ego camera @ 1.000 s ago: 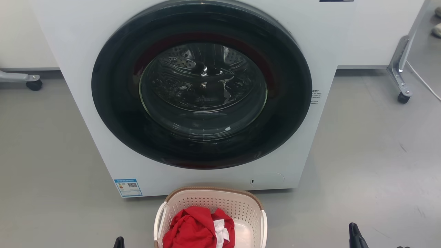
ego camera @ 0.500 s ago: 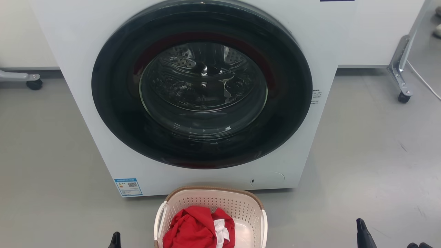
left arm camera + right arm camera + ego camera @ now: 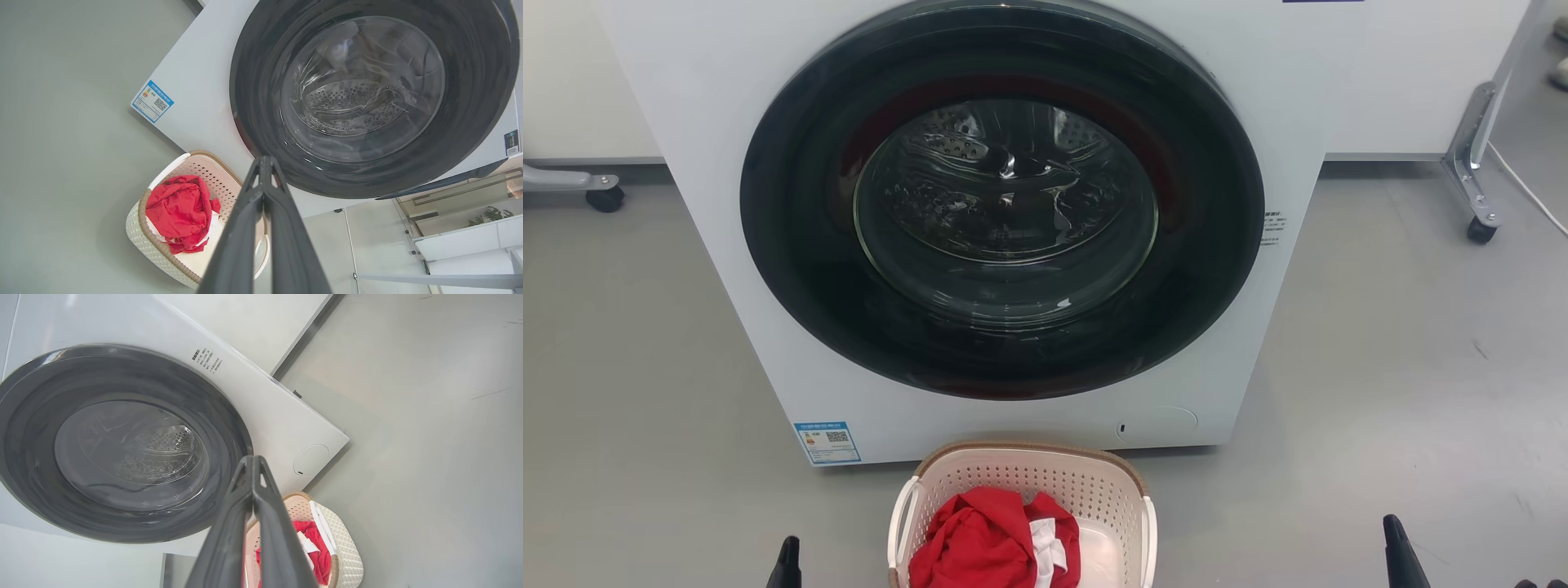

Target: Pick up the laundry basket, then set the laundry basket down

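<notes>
A cream laundry basket (image 3: 1029, 478) holding red clothing (image 3: 980, 539) sits on the floor (image 3: 645, 408) just before a washing machine (image 3: 686, 82); probably light and rigid, it suits lifting by its white side handles (image 3: 897, 514), with the left gripper (image 3: 264, 162) and right gripper (image 3: 252, 459) both closed and empty.

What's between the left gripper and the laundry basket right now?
Bare grey floor and nothing else lies between the left gripper and the white handle of the laundry basket, as the head view shows.

A white washing machine (image 3: 703, 98) stands on grey floor (image 3: 1405, 367), its door (image 3: 1001, 204) shut. A blue label (image 3: 827, 443) marks its lower corner.
</notes>
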